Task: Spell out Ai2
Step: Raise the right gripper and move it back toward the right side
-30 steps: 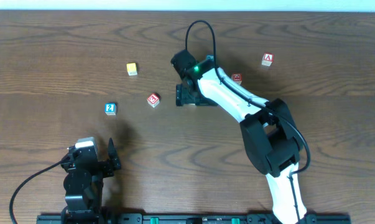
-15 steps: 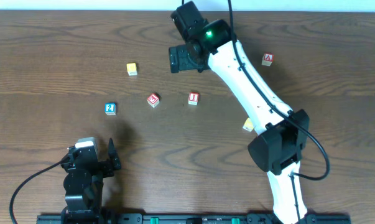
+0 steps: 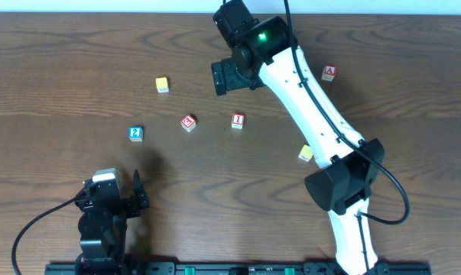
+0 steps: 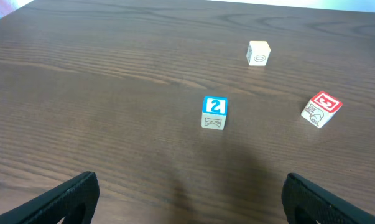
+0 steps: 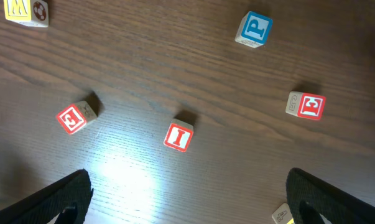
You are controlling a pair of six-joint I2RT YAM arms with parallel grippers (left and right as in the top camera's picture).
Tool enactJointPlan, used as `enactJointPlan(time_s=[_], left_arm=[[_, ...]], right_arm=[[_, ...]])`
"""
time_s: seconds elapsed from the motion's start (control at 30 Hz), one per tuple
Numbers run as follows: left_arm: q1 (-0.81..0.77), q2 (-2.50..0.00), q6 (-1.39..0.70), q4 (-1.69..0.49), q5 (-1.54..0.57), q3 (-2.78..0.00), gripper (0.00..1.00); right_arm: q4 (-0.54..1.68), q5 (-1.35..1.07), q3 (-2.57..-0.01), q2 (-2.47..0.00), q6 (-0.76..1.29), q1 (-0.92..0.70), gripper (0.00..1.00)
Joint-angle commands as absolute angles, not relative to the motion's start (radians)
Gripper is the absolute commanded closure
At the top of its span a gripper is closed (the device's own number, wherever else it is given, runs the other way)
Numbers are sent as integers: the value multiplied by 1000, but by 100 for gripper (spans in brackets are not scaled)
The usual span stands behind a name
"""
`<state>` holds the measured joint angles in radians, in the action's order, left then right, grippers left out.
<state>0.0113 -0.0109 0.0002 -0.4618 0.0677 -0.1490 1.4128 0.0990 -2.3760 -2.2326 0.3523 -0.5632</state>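
The red "I" cube point(image 3: 238, 121) lies flat mid-table and shows in the right wrist view point(image 5: 178, 135). The red "A" cube point(image 3: 329, 72) sits at the far right. The blue "2" cube point(image 3: 136, 134) sits at the left and shows in the left wrist view point(image 4: 214, 112). My right gripper point(image 3: 232, 79) is open and empty, raised behind the "I" cube, also in its wrist view point(image 5: 187, 208). My left gripper point(image 3: 112, 195) is open and empty near the front edge, short of the "2" cube, also in its wrist view point(image 4: 187, 208).
A red cube point(image 3: 188, 122) with another mark lies left of the "I" cube. Yellow cubes lie at back left point(image 3: 162, 85) and right of centre point(image 3: 306, 153). The right wrist view shows another red cube point(image 5: 76, 116) and a blue-edged cube point(image 5: 255, 29) whose mark looks like a P.
My right gripper has lifted and drawn back toward the far edge. The "I" cube now shows on the table where the gripper was. The left arm has not moved.
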Motion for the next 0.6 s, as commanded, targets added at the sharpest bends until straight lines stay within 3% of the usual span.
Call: enactJointPlan(time_s=[0.0,0.13,0.57], left_arm=[[13,-4,8,-463,85,-131,5],[13,-4,8,-463,85,-131,5],[13,-4,8,-463,85,-131,5]], right_arm=[[1419,108,-2395,-2235,332,-558,2],[1463,109,-2395,-2216,347,-563,9],[1588,169,-2391,-1953,298,-580,5]])
